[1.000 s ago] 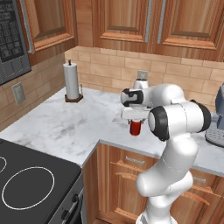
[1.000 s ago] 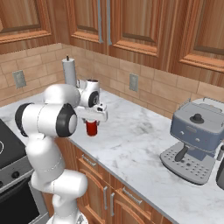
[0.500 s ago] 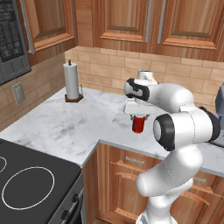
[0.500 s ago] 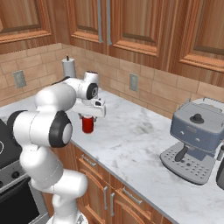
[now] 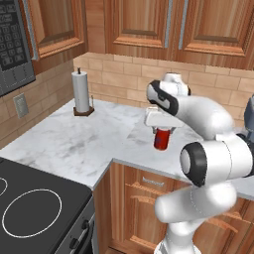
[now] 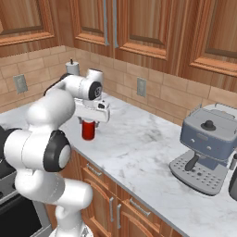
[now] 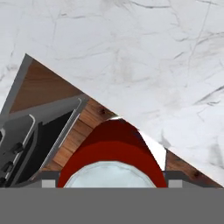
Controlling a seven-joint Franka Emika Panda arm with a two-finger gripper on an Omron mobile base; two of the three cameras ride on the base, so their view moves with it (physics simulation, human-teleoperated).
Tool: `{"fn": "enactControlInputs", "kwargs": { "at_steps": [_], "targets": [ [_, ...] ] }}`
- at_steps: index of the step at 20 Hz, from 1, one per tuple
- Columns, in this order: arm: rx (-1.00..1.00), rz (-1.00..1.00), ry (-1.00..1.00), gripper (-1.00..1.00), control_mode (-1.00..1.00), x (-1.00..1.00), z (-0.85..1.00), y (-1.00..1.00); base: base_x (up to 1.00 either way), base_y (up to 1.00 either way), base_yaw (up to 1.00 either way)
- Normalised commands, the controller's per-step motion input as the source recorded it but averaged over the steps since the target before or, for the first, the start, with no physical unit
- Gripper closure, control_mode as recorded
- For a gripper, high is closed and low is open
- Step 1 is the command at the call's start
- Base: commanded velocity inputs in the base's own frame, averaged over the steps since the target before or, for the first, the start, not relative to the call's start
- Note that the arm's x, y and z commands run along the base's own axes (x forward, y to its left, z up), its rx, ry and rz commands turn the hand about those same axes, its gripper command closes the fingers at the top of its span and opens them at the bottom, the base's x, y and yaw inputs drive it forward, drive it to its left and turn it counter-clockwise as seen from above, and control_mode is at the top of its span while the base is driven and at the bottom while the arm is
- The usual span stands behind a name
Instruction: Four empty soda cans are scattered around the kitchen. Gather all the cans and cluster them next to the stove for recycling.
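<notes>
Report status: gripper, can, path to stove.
Gripper shut on soda can, carried over the floor just in front of the marble counter. Stove off left. Nothing between.

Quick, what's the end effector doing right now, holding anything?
End effector: closed on a soda can, held over the floor just in front of the counter.
</notes>
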Motion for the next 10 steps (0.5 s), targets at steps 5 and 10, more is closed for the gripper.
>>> {"fn": "enactControlInputs", "kwargs": {
  "at_steps": [5,10],
  "targets": [
    [0.00,0.00,0.00,1.00,-1.00,-0.73,0.20,0.00,0.00,0.00,0.00],
    [0.00,0.00,-0.01,1.00,-1.00,-0.82,0.21,0.00,0.00,0.00,0.00]
  ]
}}
